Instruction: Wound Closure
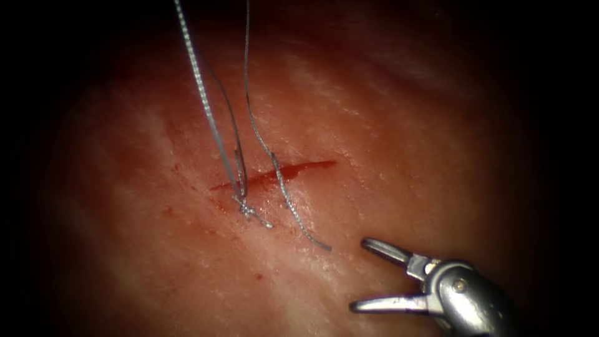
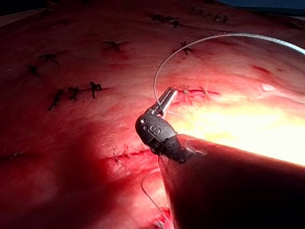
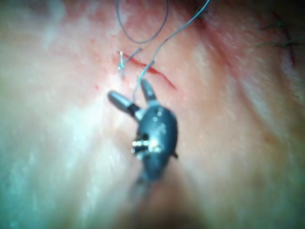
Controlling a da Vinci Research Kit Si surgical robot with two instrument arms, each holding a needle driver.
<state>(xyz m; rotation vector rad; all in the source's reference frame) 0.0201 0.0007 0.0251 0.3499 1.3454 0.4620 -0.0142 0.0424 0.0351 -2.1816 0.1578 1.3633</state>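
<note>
The tissue [image 1: 405, 125] is seen as a broad reddish surface, and a short cut [image 1: 274, 175] lined with red fluid [image 1: 306, 166] runs across its middle in the endoscope view. In the left wrist view, older dark stitches [image 2: 95, 88] are scattered over the tissue [image 2: 71, 143] away from the tool. No container is present in any view.

The right tool [image 1: 368, 274] is seen low on the right of the endoscope view, well below and to the right of the cut, with its two jaws spread wide apart and nothing held between them. In the right wrist view the same tool [image 3: 131, 93] is seen with jaws parted just short of the cut [image 3: 157, 76].

The left tool [image 2: 167, 99] is seen in the left wrist view with its jaws closed on the thread [image 2: 157, 76], which arcs away from the jaw tips in a wide curve.

In the endoscope view, strands of thread [image 1: 206, 106] rise from the cut toward the upper edge. A small knot [image 1: 244, 206] lies just below the left part of the cut, and a loose thread end [image 1: 306, 234] trails across the cut and down to the right.

Whether a needle is in view cannot be told.
</note>
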